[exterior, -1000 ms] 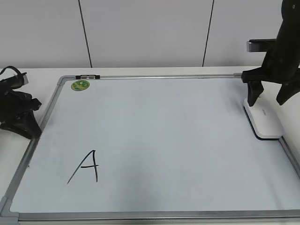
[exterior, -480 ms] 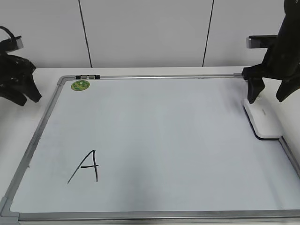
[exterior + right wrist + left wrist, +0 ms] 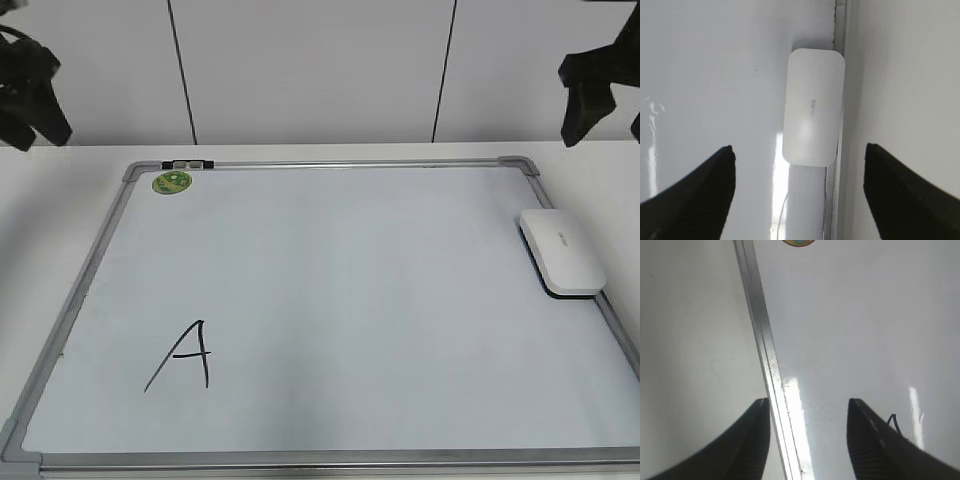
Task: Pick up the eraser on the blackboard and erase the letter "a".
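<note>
The right gripper has its jaws wide apart, the left only partly open, and both hold nothing. The right gripper (image 3: 799, 200) hangs high above the eraser (image 3: 561, 251). The left gripper (image 3: 807, 440) hangs high over the left edge of the blackboard (image 3: 330, 160), with one finger over the table (image 3: 60, 190) and one over the board.

The eraser lies flat at the right side of the blackboard, right against the frame, about halfway between far and near. No small letter "a" shows anywhere. The only writing is a big capital A (image 3: 182, 356) at the near left, well apart from the eraser.

Here is what could go wrong. The eraser is flat and smooth, and it sits tight against the frame. If the right gripper comes down a bit off, one finger could hit the frame and the eraser could slide away. If the fingers only pinch its rounded top, it may slip out. The robot may also wipe the big A by mistake, or rub the green sticker (image 3: 171, 182) at the far left corner. Pushing too hard could make the board slide on the table.
</note>
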Motion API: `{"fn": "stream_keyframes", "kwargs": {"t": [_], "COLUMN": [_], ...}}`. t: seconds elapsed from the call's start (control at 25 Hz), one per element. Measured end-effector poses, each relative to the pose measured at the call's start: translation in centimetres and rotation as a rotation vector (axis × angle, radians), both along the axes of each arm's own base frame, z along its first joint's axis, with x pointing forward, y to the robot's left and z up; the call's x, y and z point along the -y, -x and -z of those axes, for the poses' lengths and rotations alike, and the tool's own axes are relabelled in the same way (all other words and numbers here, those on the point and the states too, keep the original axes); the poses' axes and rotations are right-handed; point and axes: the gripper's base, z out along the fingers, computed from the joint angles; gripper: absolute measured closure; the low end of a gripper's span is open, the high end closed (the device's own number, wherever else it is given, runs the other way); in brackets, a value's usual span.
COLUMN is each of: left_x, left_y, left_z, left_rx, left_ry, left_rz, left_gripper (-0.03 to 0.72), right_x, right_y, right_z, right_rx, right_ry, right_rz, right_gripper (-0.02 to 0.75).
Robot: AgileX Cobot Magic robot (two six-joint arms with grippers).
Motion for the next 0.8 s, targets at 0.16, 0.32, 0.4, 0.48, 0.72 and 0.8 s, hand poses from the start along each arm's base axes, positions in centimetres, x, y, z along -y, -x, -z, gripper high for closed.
{"fn": "stream_keyframes", "kwargs": {"t": [0.16, 0.32, 0.4, 0.48, 0.72, 0.8], "left_x": [1.3, 2.5, 2.6, 2.7, 1.9, 1.7], "left_y": [2.5, 6.2, 8.3, 10.2, 16.7, 19.1], "left_z": [-4.4, -7.7, -8.3, -8.3, -6.9, -6.7], "left_rx": [0.099, 0.169, 0.173, 0.163, 0.117, 0.126], "left_ry": [-0.015, -0.009, -0.008, -0.008, -0.048, -0.061], "left_rz": [0.022, 0.053, 0.060, 0.063, 0.063, 0.064], "left_gripper": [0.319, 0.319, 0.319, 0.319, 0.319, 0.319], "right_x": [0.0, 0.0, 0.0, 0.0, 0.0, 0.1], "right_y": [3.1, 6.7, 8.5, 10.1, 15.3, 17.2], "right_z": [-2.5, -4.6, -5.5, -6.1, -7.2, -7.0], "right_rx": [0.044, 0.085, 0.107, 0.125, 0.178, 0.185], "right_ry": [-0.003, -0.015, -0.017, -0.017, -0.022, -0.021], "right_rz": [-0.002, -0.002, -0.002, -0.003, -0.003, -0.006], "right_gripper": [0.145, 0.145, 0.145, 0.145, 0.145, 0.145]}}
